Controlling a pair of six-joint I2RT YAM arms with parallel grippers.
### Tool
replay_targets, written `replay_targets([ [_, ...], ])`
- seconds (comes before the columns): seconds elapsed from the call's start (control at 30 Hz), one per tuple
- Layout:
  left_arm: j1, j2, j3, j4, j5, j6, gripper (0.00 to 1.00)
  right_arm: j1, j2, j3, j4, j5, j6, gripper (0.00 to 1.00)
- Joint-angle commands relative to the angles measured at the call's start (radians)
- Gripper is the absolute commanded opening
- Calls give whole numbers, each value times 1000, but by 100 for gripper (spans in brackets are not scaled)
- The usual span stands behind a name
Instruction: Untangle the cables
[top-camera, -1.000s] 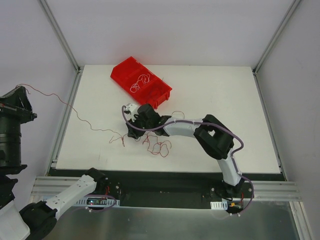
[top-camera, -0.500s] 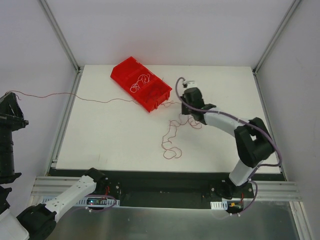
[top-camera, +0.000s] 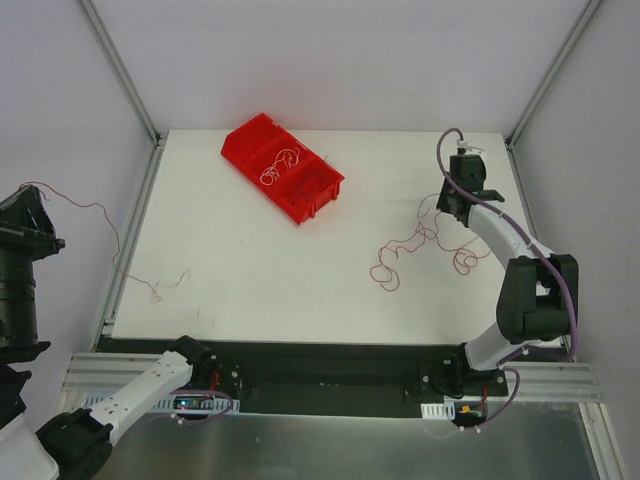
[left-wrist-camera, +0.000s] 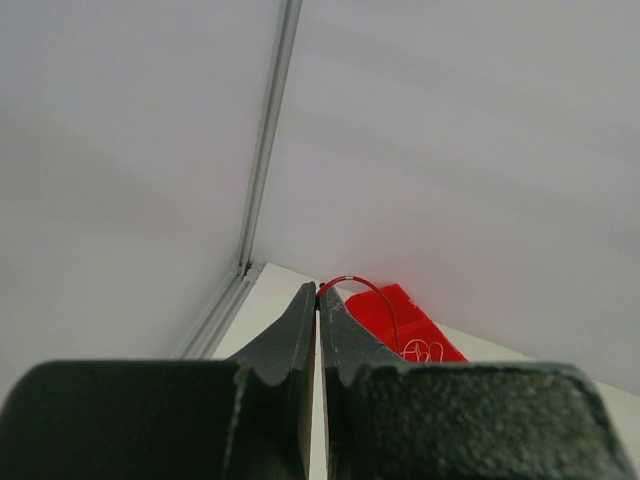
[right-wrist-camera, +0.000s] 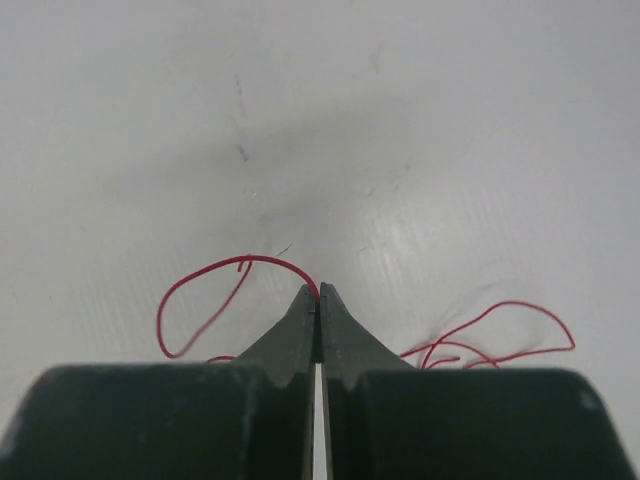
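While the left arm is raised beyond the left edge of the flat white table, the left hand is fully closed, its 2 black fingers pinching 1 end of a thin curly red cable. In the top view this cable hangs from the hand in slack waves, slopes down over the table's left edge and ends on the near-left part of the surface, apart from everything else.

Far-left centre of table: 1 red plastic compartment bin, set at an angle. A whitish curly cable lies coiled inside it.

Right half of table: a loose tangle of red cable spreads in several open loops from mid-table toward the right edge.

Right hand: jaws fully closed at the far-right end of that tangle, low over the table. The wrist view shows the red strand clamped at the fingertips, 1 loop arching left of them and more strands lying to the right.
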Motion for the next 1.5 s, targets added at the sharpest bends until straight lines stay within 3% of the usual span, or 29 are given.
replay_targets([
  [0.0,-14,1,-38,36,-5,-11,0,-67,-16,117,-75,-4,-57,0],
  [0.2,-14,53,-165,8,133,-146,0,-71,18,198,-163,-50,-85,0],
  [0.33,-14,125,-144,5,184,-163,0,-68,-11,148,-161,-43,-62,3],
  [0.5,-14,190,-79,5,233,-183,0,-62,-46,93,-209,-111,-17,56],
  [0.6,-12,205,-113,7,262,-207,0,-18,-114,39,-190,-153,-3,64],
  [0.8,-14,211,-245,7,288,-273,0,111,-316,-91,-120,-171,-3,67],
  [1.0,-12,230,-308,4,353,-315,0,162,-460,-246,32,-170,21,69],
  [1.3,-12,230,-389,-26,410,-368,0,260,-427,-335,182,-196,70,69],
  [1.47,-12,308,-555,-1,456,-404,0,314,-401,-407,311,-159,66,68],
])
